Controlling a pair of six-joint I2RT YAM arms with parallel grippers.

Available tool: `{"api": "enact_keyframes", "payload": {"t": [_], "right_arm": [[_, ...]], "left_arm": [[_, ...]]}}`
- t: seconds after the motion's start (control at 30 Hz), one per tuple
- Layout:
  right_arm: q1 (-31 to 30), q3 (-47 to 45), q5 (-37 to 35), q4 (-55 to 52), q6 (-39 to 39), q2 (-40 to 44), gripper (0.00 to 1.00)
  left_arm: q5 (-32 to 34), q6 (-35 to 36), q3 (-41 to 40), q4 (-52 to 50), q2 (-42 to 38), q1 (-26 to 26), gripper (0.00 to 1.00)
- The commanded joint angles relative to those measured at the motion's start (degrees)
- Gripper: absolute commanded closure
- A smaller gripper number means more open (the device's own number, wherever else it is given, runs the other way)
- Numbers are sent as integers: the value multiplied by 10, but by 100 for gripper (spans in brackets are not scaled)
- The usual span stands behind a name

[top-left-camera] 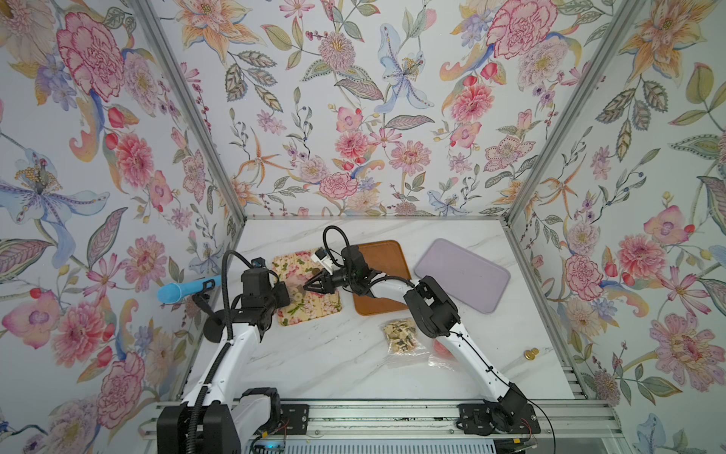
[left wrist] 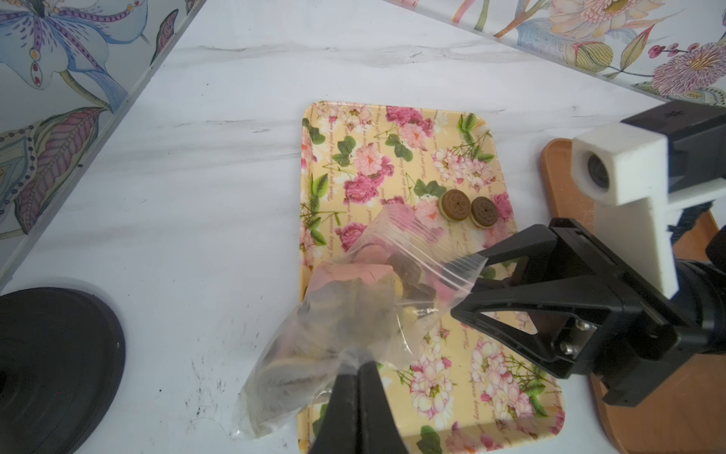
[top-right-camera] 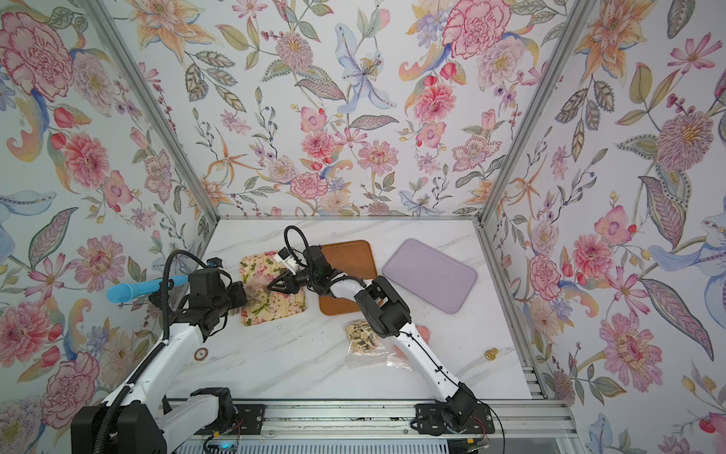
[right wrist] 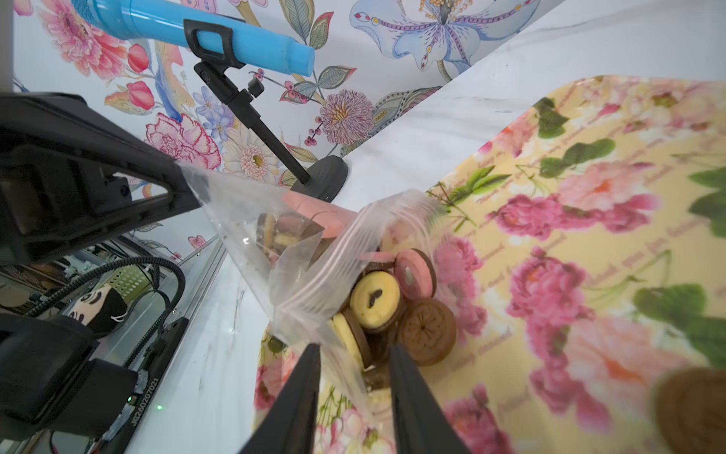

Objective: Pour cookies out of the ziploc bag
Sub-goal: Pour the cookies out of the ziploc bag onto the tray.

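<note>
- Clear plastic is the material we handle: the ziploc bag (left wrist: 334, 326) hangs tilted at the lower middle of the left wrist frame. Its closed end is over the tabletop (left wrist: 196, 157) and its mouth is over the floral tray (left wrist: 393, 129).
- Our left gripper (left wrist: 359, 363) has its jaws fully closed on the bottom corner of the bag, and this pinch holds the closed end up.
- Our right gripper (right wrist: 353, 348) has its jaws partly apart, with one lip of the mouth lying in the gap. We see no firm pinch there.
- The cookies (right wrist: 375, 300), yellow, pink and brown rounds, crowd at the mouth in the middle of the right wrist frame. Two brown cookies (left wrist: 455, 204) already lie on the tray, right of centre in the left wrist frame.
- We judge that the pouring has begun but most of the load is inside.
- To do it well, we should raise the closed end higher than the mouth. The mouth should be held wide and low over the middle of the tray, not over its rim.
- Small shakes are better than one big tip, because the round pieces may roll off and the thin film may slip from the jaws.
</note>
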State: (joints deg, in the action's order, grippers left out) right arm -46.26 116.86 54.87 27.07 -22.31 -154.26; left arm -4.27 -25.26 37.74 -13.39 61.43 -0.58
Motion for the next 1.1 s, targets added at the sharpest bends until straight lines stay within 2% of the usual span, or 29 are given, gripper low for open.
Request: {"api": "enact_keyframes", "payload": {"t": [0.0, 0.1, 0.27, 0.43, 0.77, 1.07], "right_arm": [[-4, -7, 37, 68, -30, 2, 85], [-1, 0, 37, 91, -60, 0, 100], [3, 50, 11, 75, -119, -22, 100], [7, 131, -7, 25, -168, -63, 100], [7, 134, -9, 20, -174, -70, 100], [10, 133, -16, 29, -174, -70, 96]], "left_arm": [[-4, 4, 26, -4, -13, 4, 100], [-8, 4, 36, -18, -18, 6, 100], [17, 11, 77, -74, -24, 36, 100], [42, -21, 114, -110, -15, 59, 100], [62, -90, 174, -97, 69, 82, 100], [77, -92, 194, -77, 95, 87, 100]]}}
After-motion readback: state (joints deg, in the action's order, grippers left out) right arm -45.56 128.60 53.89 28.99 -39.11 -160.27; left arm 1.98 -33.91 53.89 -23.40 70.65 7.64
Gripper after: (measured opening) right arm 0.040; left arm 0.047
